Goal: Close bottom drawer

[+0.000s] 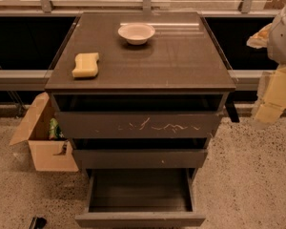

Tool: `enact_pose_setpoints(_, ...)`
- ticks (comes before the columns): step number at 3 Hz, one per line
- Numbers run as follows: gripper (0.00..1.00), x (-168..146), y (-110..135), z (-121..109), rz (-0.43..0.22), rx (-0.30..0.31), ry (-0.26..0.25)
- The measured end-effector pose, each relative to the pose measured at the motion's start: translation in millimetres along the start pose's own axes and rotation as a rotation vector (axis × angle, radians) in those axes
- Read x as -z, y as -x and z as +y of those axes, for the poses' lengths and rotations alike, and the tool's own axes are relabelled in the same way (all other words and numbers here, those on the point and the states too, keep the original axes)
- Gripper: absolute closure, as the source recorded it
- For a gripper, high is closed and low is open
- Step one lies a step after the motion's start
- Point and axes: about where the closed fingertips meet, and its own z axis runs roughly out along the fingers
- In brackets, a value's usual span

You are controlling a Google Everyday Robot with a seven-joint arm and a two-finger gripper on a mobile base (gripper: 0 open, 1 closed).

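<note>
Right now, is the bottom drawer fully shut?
No, the bottom drawer is pulled well out with its box interior showing; the gripper hangs right of the cabinet, not touching it.

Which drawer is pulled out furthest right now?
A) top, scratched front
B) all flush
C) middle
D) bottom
D: the bottom drawer juts out well past the two above it, with its deep box interior exposed. The end effector is off at the right edge of the view, not touching it.
</note>
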Motion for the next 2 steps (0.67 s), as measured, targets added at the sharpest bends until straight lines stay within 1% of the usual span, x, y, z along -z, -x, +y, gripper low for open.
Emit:
enact_pose_setpoints(1, 0.0, -0.3, 1.1, 0.1, -0.005, 0.002, -0.004)
enact_pose_setpoints(2, 0.0, -32.5, 9.1, 10.7, -0.041, 0.025, 0.024)
